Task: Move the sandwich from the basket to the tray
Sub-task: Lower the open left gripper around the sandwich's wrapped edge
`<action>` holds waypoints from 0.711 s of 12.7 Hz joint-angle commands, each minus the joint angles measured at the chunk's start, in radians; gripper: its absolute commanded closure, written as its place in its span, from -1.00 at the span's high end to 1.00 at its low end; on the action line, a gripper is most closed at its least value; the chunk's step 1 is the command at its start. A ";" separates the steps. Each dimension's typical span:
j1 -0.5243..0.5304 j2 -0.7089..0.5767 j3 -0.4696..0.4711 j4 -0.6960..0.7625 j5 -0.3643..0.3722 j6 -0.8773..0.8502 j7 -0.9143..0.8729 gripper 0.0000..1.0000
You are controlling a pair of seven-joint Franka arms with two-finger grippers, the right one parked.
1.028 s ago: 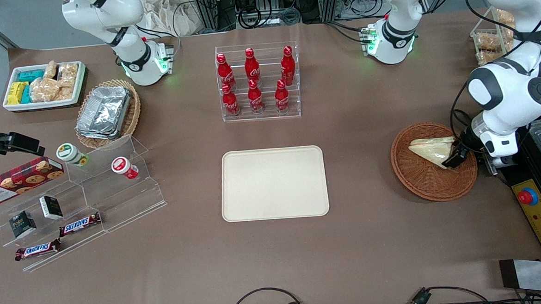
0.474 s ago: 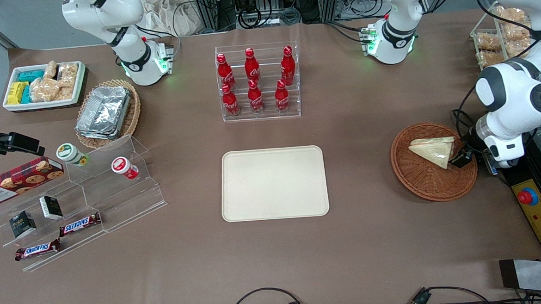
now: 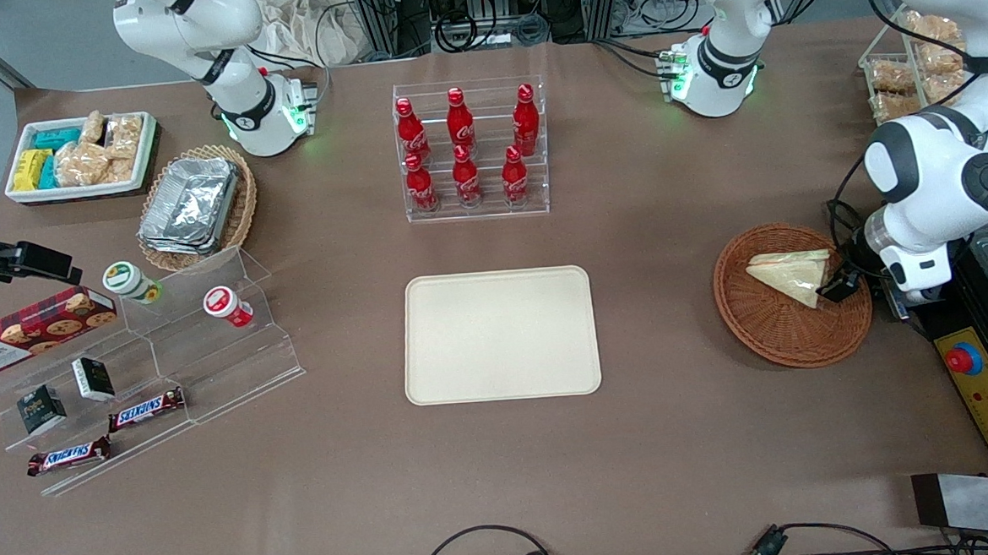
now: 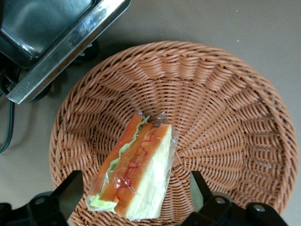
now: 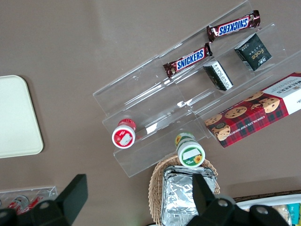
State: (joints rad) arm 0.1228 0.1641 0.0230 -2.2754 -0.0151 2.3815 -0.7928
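- Front view is showing the sandwich [image 3: 790, 277] lying inside the basket [image 3: 769, 332], toward the working arm's end of the tabletop [image 3: 680, 437].
- The tool [image 3: 838, 288] is hovering at the sandwich's corner, over the basket.
- Left wrist view is showing the tool [image 4: 134, 197] with its fingers [image 4: 69, 190] spread apart, standing either side of the wrapped sandwich [image 4: 136, 174], not pressing it.
- The sandwich's orange and green filling is facing up in the basket [image 4: 225, 108].
- The tray [image 3: 500, 335] is sitting mid-tabletop, well apart from the basket.
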 commanded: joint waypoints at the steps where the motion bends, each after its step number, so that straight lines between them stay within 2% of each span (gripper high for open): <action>1: 0.006 -0.018 -0.005 -0.053 0.009 0.059 -0.026 1.00; 4: 0.006 -0.015 -0.005 -0.104 0.003 0.136 -0.028 1.00; 9: 0.005 0.000 -0.006 -0.111 0.001 0.166 -0.042 1.00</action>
State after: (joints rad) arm 0.1228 0.1658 0.0230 -2.3709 -0.0168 2.5136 -0.8076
